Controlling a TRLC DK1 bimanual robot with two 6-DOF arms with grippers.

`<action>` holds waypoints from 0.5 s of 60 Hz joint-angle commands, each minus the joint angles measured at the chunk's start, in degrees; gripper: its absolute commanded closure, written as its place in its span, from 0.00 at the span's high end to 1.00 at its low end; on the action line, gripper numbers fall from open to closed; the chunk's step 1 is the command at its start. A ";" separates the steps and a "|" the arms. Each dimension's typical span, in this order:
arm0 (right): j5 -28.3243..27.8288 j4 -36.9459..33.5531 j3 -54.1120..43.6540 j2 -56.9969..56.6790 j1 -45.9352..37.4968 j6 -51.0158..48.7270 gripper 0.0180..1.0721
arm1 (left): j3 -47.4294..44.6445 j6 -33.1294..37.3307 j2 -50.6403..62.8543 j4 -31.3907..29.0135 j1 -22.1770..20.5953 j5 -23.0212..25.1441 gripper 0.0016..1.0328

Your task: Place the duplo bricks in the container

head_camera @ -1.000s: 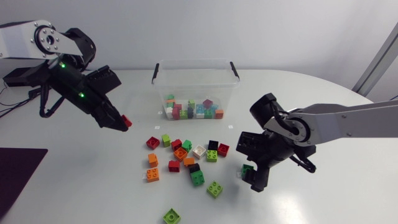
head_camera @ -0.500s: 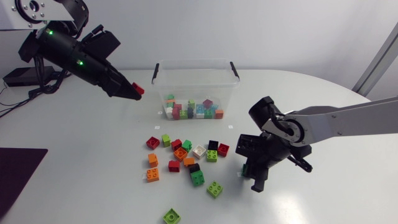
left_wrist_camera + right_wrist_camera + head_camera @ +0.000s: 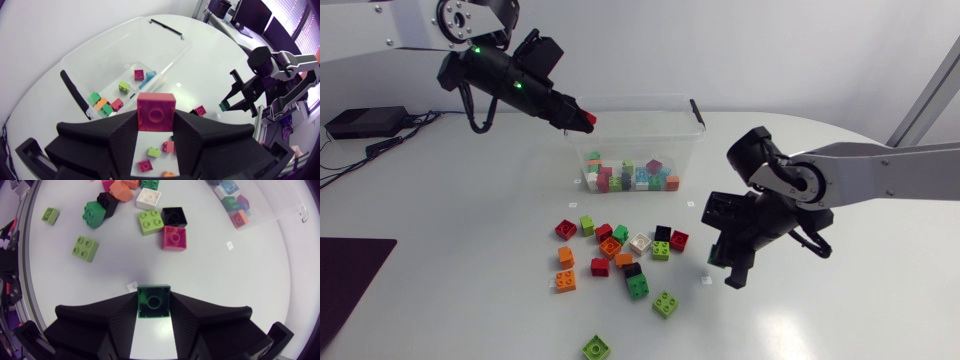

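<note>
Head view: left fingers grip a red brick over the left rim of the container; right fingers grip a green brick.

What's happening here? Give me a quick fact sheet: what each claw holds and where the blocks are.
Container: clear, several bricks inside
Table: many loose bricks in front of the container
Left gripper: shut on a red brick, raised near the container's rim
Right gripper: shut on a green brick, beside the loose bricks
</note>
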 commanded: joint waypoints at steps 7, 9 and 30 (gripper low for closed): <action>-0.18 -2.40 4.74 -2.28 -0.33 2.77 0.22 | 10.02 -4.13 8.33 1.49 -0.44 0.76 0.23; -0.27 -2.49 5.45 -2.55 -0.24 3.21 0.22 | 11.43 -4.56 9.56 1.49 -0.44 0.76 0.23; -1.68 -3.02 12.65 -2.46 -0.15 6.73 0.22 | 18.28 -7.90 16.85 4.91 -0.61 -3.46 0.51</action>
